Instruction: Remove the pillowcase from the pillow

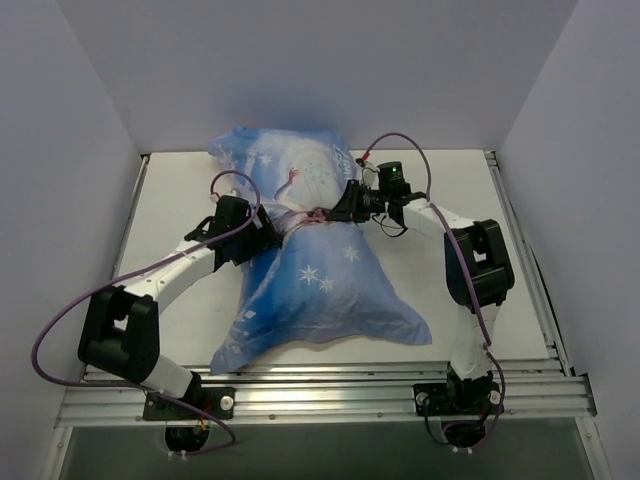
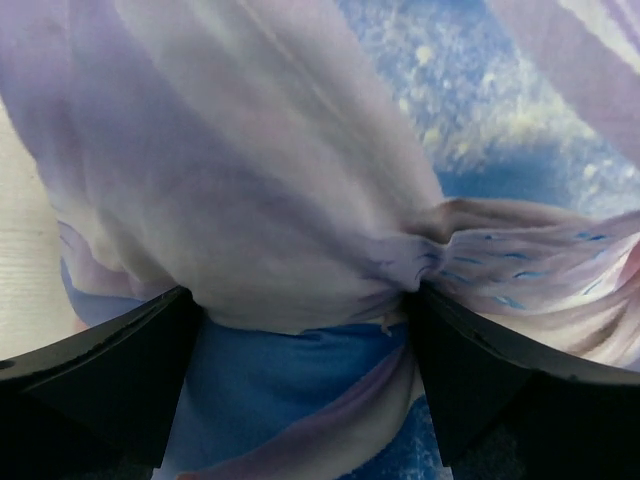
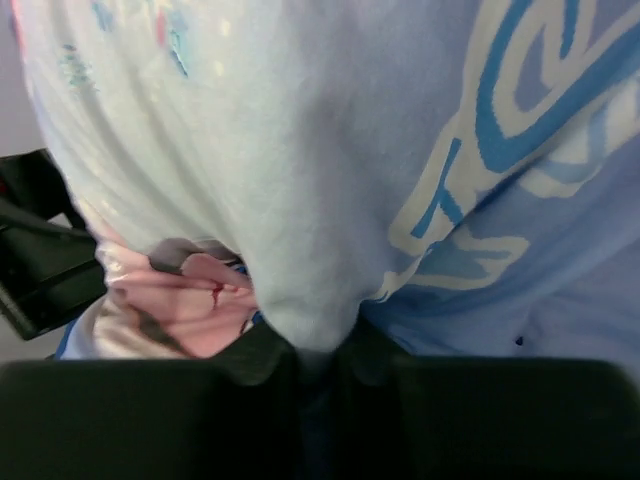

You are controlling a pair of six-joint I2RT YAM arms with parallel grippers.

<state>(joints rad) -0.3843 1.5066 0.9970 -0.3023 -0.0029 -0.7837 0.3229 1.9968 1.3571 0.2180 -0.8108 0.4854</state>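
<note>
The pillowcase [image 1: 320, 290], blue with snowflakes and a cartoon figure, lies across the table with the pillow hidden inside it. It is gathered into a narrow waist at its middle, where pink fabric [image 1: 312, 214] shows. My left gripper [image 1: 272, 235] is at the waist's left side. In the left wrist view, the left gripper [image 2: 300, 340] has its jaws spread wide, with blue and pale fabric [image 2: 280, 380] bulging between them. My right gripper [image 1: 335, 210] is at the waist's right side. In the right wrist view, the right gripper [image 3: 318, 355] is shut on a fold of the pale pillowcase [image 3: 300, 150].
The white table [image 1: 180, 190] is boxed in by grey walls on the left, back and right. A metal rail [image 1: 320, 395] runs along the near edge by the arm bases. Purple cables [image 1: 60, 330] loop off both arms.
</note>
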